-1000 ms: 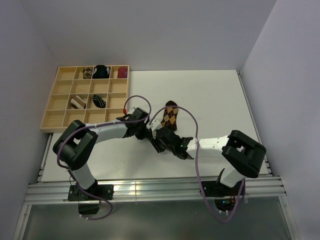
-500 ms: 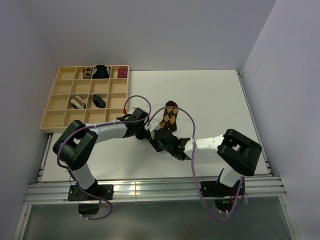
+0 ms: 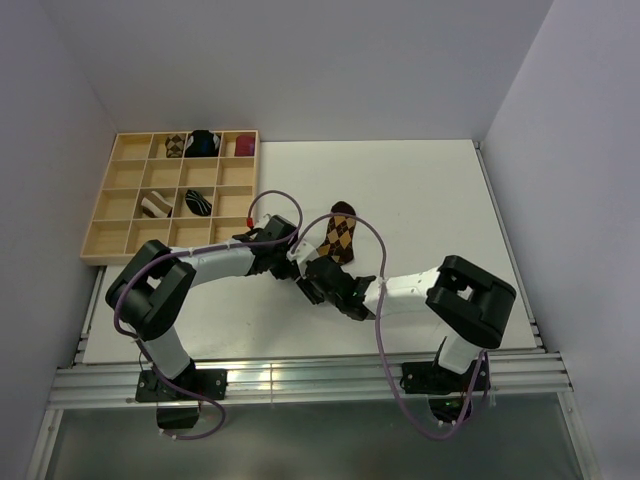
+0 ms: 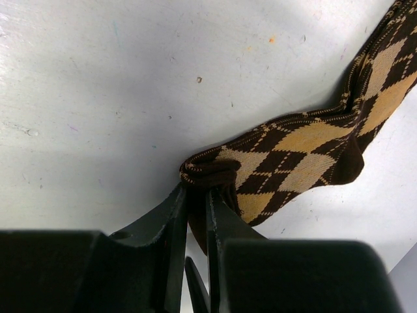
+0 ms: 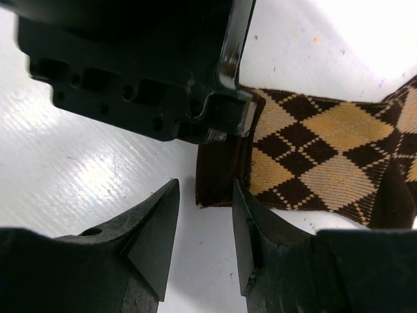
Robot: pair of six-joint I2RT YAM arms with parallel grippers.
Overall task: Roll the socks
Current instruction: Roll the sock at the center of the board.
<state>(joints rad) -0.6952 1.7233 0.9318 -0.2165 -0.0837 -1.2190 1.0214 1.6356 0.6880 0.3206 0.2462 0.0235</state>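
Observation:
A brown-and-tan argyle sock [image 3: 339,234] lies flat on the white table, its dark cuff end toward the arms. My left gripper [image 4: 197,190] is shut on the bunched cuff of that argyle sock [image 4: 306,150]. In the right wrist view my right gripper [image 5: 205,199] is open, its tips at the dark cuff edge of the argyle sock [image 5: 326,156], with the cuff's corner between them. From above, the left gripper [image 3: 295,261] and the right gripper [image 3: 311,279] nearly meet at the cuff. A rolled brown-and-cream striped sock [image 3: 154,205] and a black thin-striped sock [image 3: 198,202] sit in tray compartments.
The wooden compartment tray [image 3: 105,254] lies at the table's far left. Its back row holds a small argyle bundle [image 3: 175,145], a black-and-blue bundle [image 3: 204,142] and a maroon bundle [image 3: 245,145]. The left gripper's black body [image 5: 143,65] fills the top of the right wrist view.
The right arm has drawn leftward, bringing its gripper a little closer to the sock's cuff. The left gripper and the sock have stayed in place.

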